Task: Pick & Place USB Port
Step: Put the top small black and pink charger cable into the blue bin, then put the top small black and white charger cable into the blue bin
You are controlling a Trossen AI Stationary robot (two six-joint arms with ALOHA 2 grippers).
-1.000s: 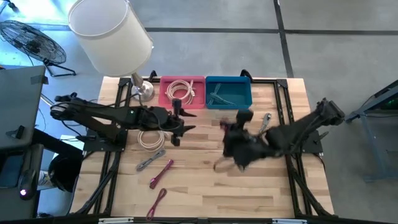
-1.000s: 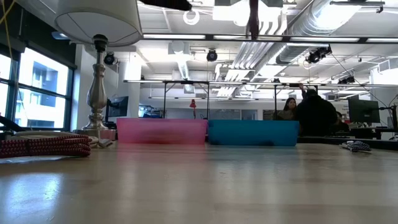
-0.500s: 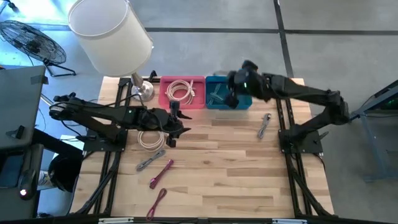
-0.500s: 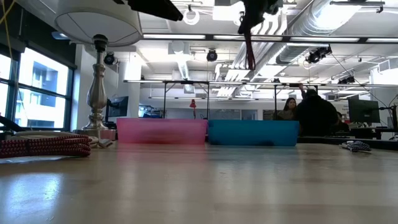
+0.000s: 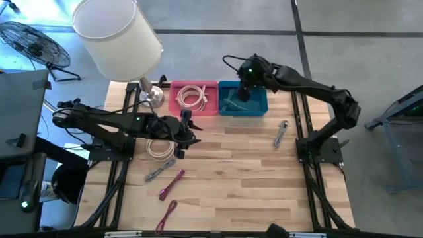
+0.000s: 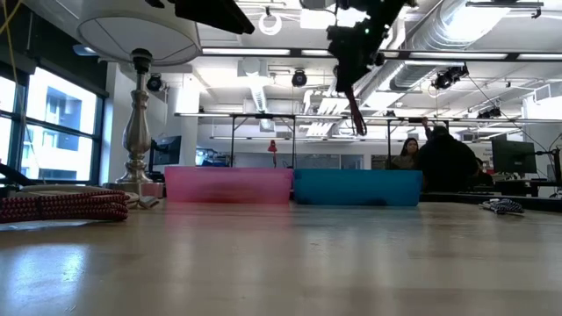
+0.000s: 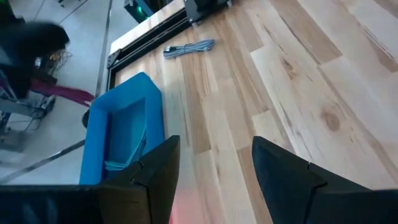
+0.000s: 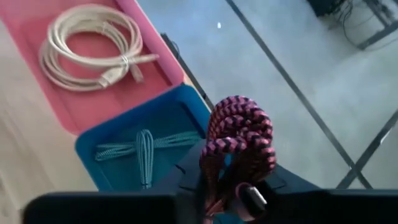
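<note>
My right gripper (image 5: 243, 87) hangs above the blue bin (image 5: 228, 111) at the table's far edge, opening to let go of a pink-and-black braided cable (image 8: 239, 137). In the low view the cable's tail (image 6: 356, 110) dangles under the gripper (image 6: 356, 48), above the bin (image 6: 357, 187). A teal-grey cable (image 8: 144, 149) lies in the blue bin. The pink bin (image 5: 177, 92) beside it holds a beige coil (image 5: 193, 98). My left gripper (image 5: 188, 132) is open, with nothing between its fingers (image 7: 163, 177), above the table left of centre, next to a beige coil (image 5: 160, 147). My right gripper still has the bunched loops of the braided cable (image 8: 216, 167) between its two fingers, which slant down from the table's right side. The cable is lifted clear. One loose end (image 6: 357, 118) hangs slack below the fingers, above the blue bin.
A grey cable (image 5: 281, 131) lies on the table's right side. Near the left front lie a grey cable (image 5: 160, 170) and two pink ones (image 5: 171, 184), (image 5: 166, 215). A lamp (image 5: 117, 36) stands at the far left corner. People sit in the room behind.
My right gripper has swung from over the table's middle toward the far edge, carrying the braided cable, and has turned as it went. It now hangs over the blue bin. The cable's tail has dropped lower in the low view.
</note>
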